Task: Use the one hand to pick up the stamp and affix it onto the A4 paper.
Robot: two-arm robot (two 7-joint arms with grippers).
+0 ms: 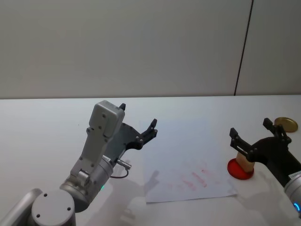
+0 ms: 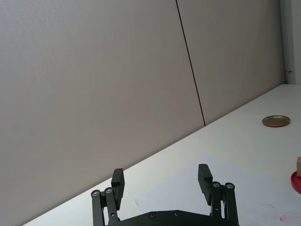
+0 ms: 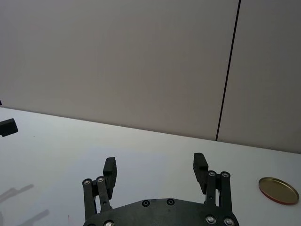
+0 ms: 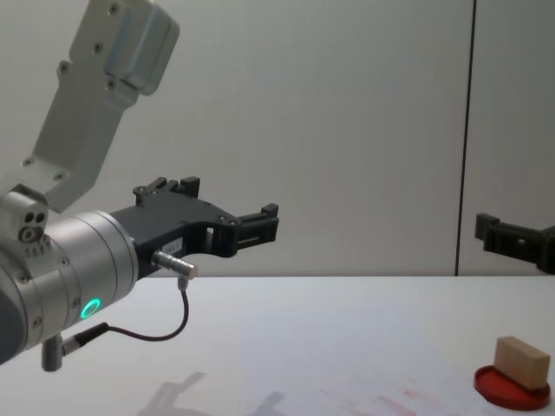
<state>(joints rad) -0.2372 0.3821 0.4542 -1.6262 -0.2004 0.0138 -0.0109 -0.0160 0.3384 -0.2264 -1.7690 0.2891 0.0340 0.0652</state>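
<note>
The stamp (image 1: 243, 161), a small tan wooden block, stands on the round red ink pad (image 1: 239, 171) just off the right edge of the A4 paper (image 1: 188, 155). That white sheet lies flat and bears red smudges. My right gripper (image 1: 250, 128) hovers open above the stamp, well clear of it, as the chest view shows with the stamp (image 4: 523, 360) far below the right gripper (image 4: 503, 234). My left gripper (image 1: 138, 123) hangs open in the air over the paper's left edge, holding nothing. The left wrist view catches the stamp (image 2: 298, 165) at its border.
A round gold lid (image 1: 286, 124) lies on the white table (image 1: 47, 127) at the far right, behind the ink pad. A grey wall with a dark vertical seam stands behind the table.
</note>
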